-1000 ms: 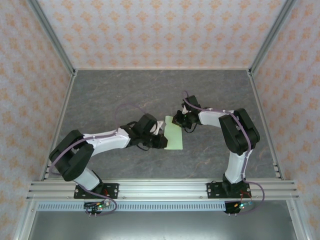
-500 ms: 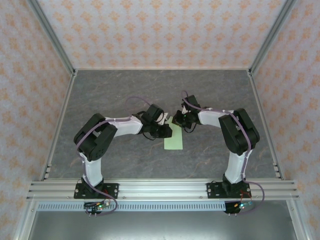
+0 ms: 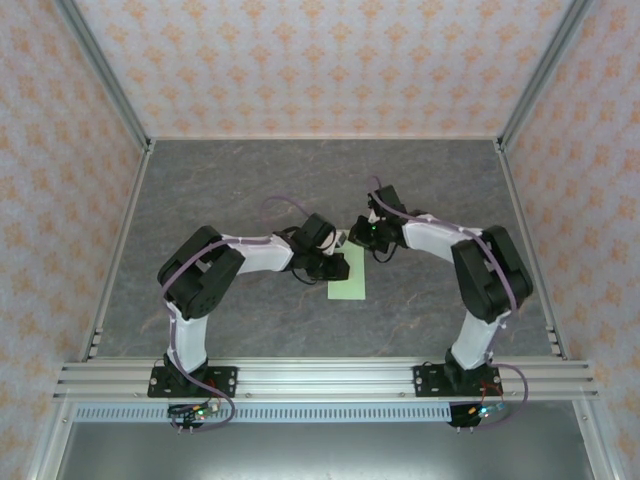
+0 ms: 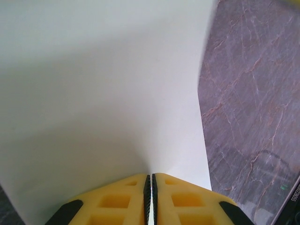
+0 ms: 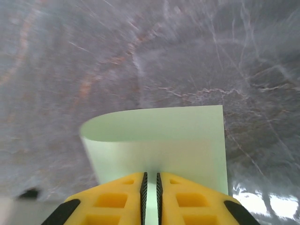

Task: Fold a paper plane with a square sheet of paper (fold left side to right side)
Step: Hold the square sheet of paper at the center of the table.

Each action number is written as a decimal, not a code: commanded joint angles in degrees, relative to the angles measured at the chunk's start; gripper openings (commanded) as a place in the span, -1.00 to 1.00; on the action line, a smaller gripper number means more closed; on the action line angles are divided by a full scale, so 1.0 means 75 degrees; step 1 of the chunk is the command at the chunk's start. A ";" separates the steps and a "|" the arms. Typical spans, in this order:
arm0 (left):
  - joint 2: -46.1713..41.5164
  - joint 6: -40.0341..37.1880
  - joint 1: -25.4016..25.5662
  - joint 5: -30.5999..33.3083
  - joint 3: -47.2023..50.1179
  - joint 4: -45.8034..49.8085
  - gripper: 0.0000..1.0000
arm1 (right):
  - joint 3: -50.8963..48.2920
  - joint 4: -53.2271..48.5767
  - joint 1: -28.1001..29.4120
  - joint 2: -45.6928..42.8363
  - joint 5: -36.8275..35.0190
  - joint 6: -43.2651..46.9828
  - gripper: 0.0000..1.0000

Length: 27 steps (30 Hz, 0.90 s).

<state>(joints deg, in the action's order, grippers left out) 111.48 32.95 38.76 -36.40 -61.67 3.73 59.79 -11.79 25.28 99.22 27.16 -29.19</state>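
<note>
Nearest you, the square sheet of paper (image 3: 348, 287) lies at the centre of the table (image 3: 250, 180), its 6 o'clock end flat and plain to see. Both wrists cover its 12 o'clock end from above. Your left gripper (image 4: 150, 177) reaches in from 9 o'clock, fingers pressed together on the paper, which blanks out most of that wrist view. Your right gripper (image 5: 150, 174), from 2 o'clock, pinches a curled-over part of the sheet. Whether the layers meet beneath is hard to make out.
</note>
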 commanded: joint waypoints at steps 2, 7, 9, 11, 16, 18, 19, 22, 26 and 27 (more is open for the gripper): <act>0.0077 0.0136 0.0128 0.0542 0.0382 0.0379 -0.71 | -0.0146 -0.0671 0.0020 -0.1356 -0.0747 0.0312 -0.62; 0.0079 0.0201 0.0151 0.0582 0.0319 0.0378 -0.71 | -0.1607 -0.0406 0.0201 -0.2618 -0.0460 -0.0170 -0.68; 0.0086 0.0209 0.0152 0.0600 0.0301 0.0387 -0.71 | -0.2303 -0.0034 0.0415 -0.3001 -0.0362 -0.0576 -0.71; 0.0078 0.0235 0.0172 0.0606 0.0291 0.0353 -0.71 | -0.2894 0.0469 0.0594 -0.3219 -0.0283 -0.0990 -0.72; 0.0095 0.0259 0.0210 0.0643 0.0255 0.0358 -0.72 | -0.3406 0.1158 0.0941 -0.2896 -0.0176 -0.1389 -0.73; 0.0092 0.0248 0.0219 0.0647 0.0242 0.0371 -0.72 | -0.3414 0.1243 0.0967 -0.2639 -0.0208 -0.1393 -0.73; 0.0101 0.0250 0.0222 0.0658 0.0240 0.0382 -0.72 | -0.3426 0.1275 0.0966 -0.2535 -0.0229 -0.1384 -0.73; 0.0086 0.0242 0.0212 0.0664 0.0219 0.0429 -0.72 | -0.3406 0.1367 0.0983 -0.2137 -0.0127 -0.1374 -0.73; 0.0074 0.0201 0.0218 0.0685 0.0149 0.0509 -0.72 | -0.3312 0.1316 0.1082 -0.1704 -0.0041 -0.1309 -0.73; 0.0077 0.0191 0.0219 0.0673 0.0103 0.0529 -0.72 | -0.3303 0.1204 0.1085 -0.1647 -0.0103 -0.1280 -0.73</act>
<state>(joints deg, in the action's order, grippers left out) 111.15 34.54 39.40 -34.46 -61.23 2.98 34.13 -2.94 32.71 85.54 26.50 -38.59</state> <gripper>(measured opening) 0.141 0.136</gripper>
